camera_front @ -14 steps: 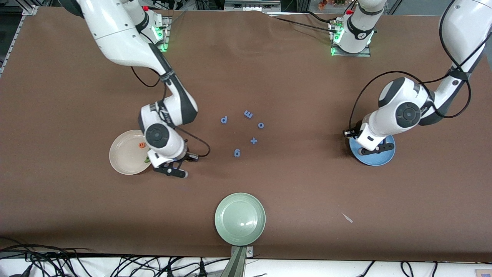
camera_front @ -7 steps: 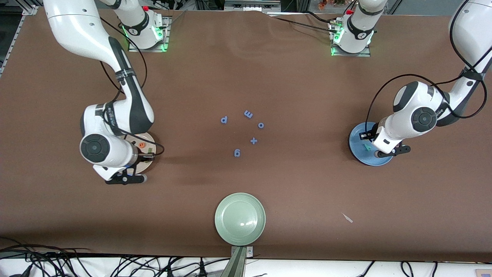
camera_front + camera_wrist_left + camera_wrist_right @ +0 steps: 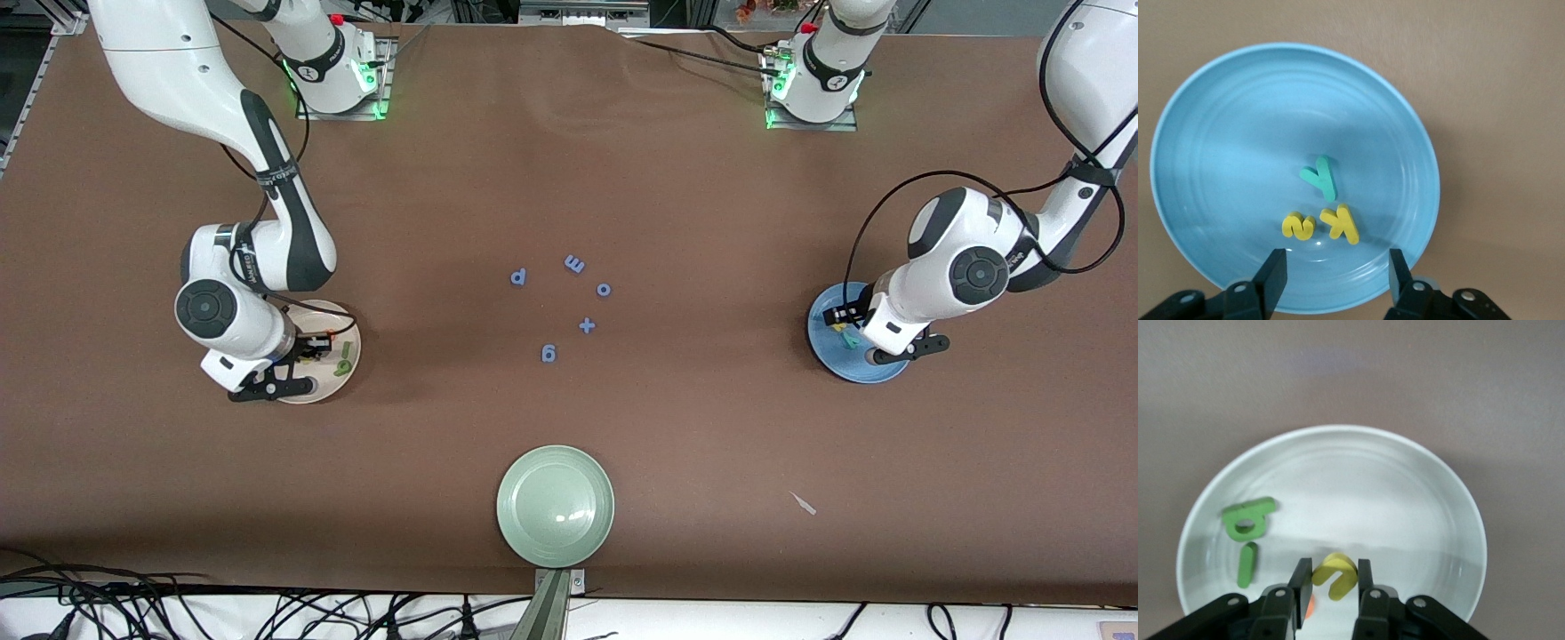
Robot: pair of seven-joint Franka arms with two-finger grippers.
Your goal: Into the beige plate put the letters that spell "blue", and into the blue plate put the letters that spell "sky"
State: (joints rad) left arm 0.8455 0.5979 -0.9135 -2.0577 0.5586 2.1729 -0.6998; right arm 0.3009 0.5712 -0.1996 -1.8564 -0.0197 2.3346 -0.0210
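My left gripper (image 3: 1337, 268) hangs open over the blue plate (image 3: 1198, 133), nothing between its fingers. In that plate lie the teal y (image 3: 1319, 177), yellow s (image 3: 1299, 225) and yellow k (image 3: 1340, 223). The front view shows this plate (image 3: 822, 351) at the left arm's end. My right gripper (image 3: 1330, 581) is opening around the yellow u (image 3: 1335, 575) just over the beige plate (image 3: 1405, 493). The green b (image 3: 1248, 519) and dark green l (image 3: 1247, 564) rest in it. The orange e (image 3: 1310, 607) is mostly hidden by a finger. The beige plate (image 3: 354, 342) sits at the right arm's end.
Several all-blue letters and a plus sign (image 3: 587, 325) lie loose mid-table between the two plates. A pale green plate (image 3: 556, 507) stands at the table edge nearest the front camera. A small pale scrap (image 3: 803, 503) lies toward the left arm's end.
The right arm swung from beside the beige plate to over it, toward its own end. The left gripper opened and a yellow letter now lies in the blue plate.
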